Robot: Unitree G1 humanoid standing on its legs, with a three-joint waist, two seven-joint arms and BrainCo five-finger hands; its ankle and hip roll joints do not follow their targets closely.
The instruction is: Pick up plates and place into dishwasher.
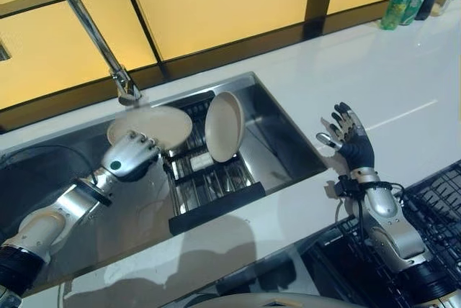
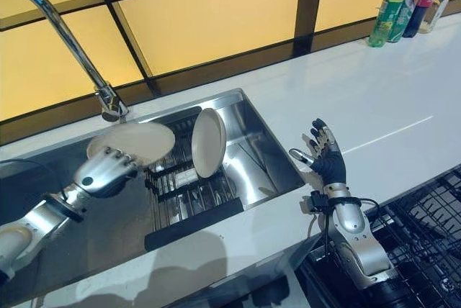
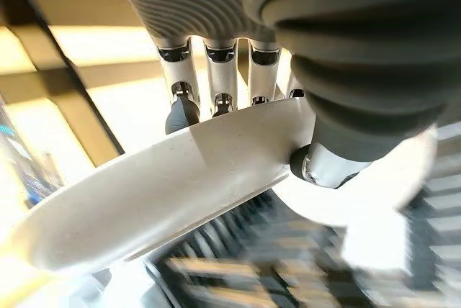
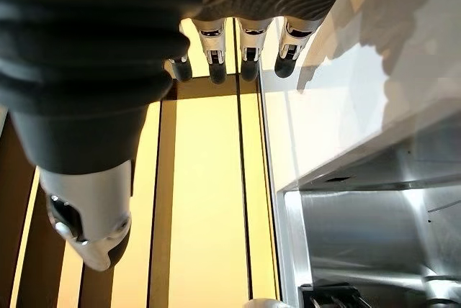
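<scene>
Gripping a cream plate (image 1: pixel 151 125) by its rim, fingers above and thumb beneath, the left hand (image 1: pixel 128 157) is seen over the steel sink (image 1: pixel 277 132), just below the tap (image 1: pixel 127 86). A second plate (image 1: pixel 223 127) is stood on edge in the dark rack (image 1: pixel 209 186) inside the sink. Further right, the right hand (image 1: pixel 351 135) is raised above the white worktop (image 1: pixel 403 78), fingers spread and nothing held.

The scene is bright, with warm yellow light from the panels (image 1: pixel 216 6) behind the sink (image 1: pixel 281 135). The white bench (image 1: pixel 403 70) shines with soft glare. My body throws a dark shadow on the near bench edge. In my left wrist view the rack (image 3: pixel 238 265) under the plate (image 3: pixel 166 186) is strongly blurred.
</scene>
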